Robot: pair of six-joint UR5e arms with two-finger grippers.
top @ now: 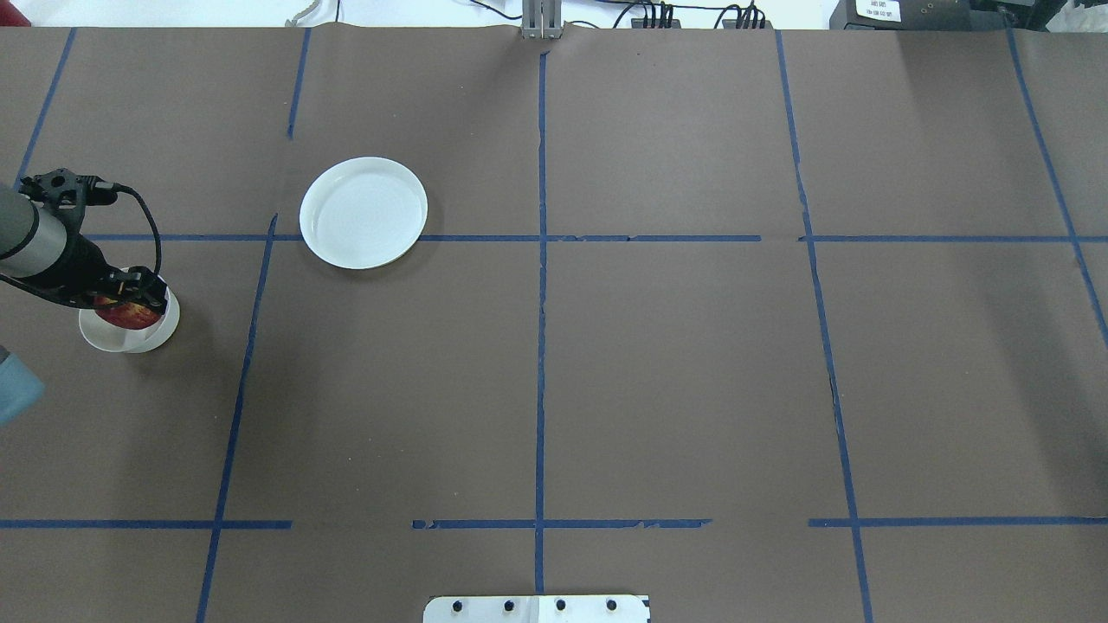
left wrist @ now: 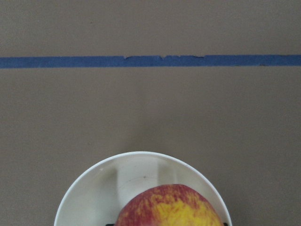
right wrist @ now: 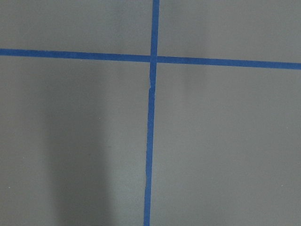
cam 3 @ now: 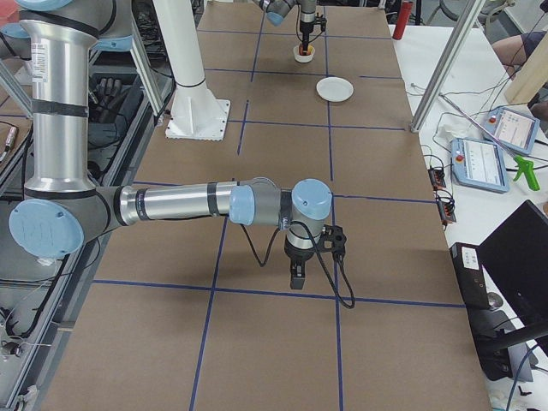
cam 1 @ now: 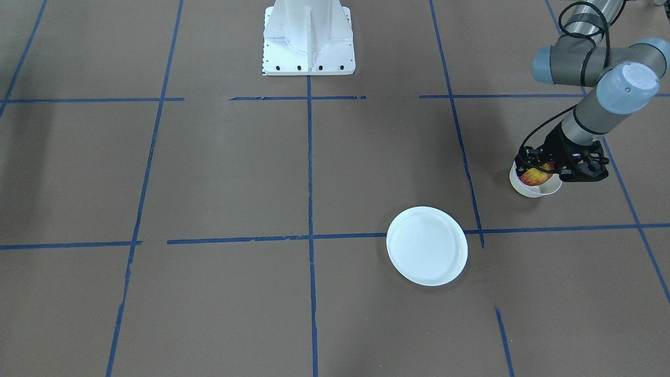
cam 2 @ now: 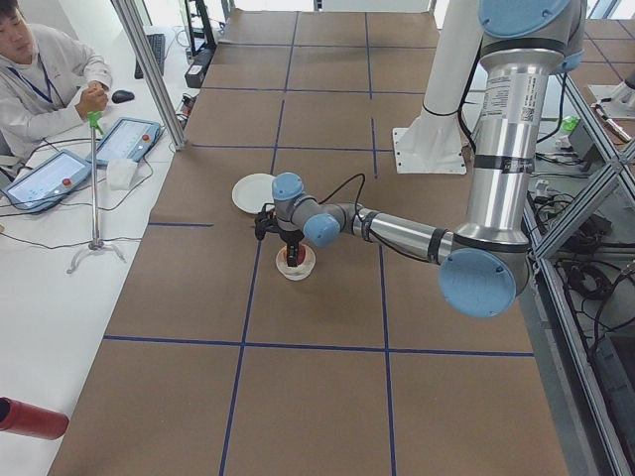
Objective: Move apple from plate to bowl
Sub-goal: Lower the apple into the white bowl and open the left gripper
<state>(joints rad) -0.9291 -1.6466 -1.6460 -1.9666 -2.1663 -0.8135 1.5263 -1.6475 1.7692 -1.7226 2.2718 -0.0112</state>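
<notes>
The red and yellow apple (cam 1: pixel 534 176) is between the fingers of my left gripper (cam 1: pixel 537 168), low inside the small off-white bowl (cam 1: pixel 527 189) at the table's left end. The gripper is shut on the apple. In the left wrist view the apple (left wrist: pixel 169 207) sits over the bowl (left wrist: pixel 94 188). The flat white plate (cam 1: pixel 426 246) lies empty and apart from the bowl, also in the overhead view (top: pixel 363 212). My right gripper (cam 3: pixel 297 278) shows only in the exterior right view, hanging well above bare table; I cannot tell whether it is open or shut.
Brown paper with blue tape lines (top: pixel 541 303) covers the table. The white robot base (cam 1: pixel 309 39) stands at the middle of the robot's side. An operator (cam 2: pixel 45 84) sits beside tablets (cam 2: pixel 50 178) at the far side.
</notes>
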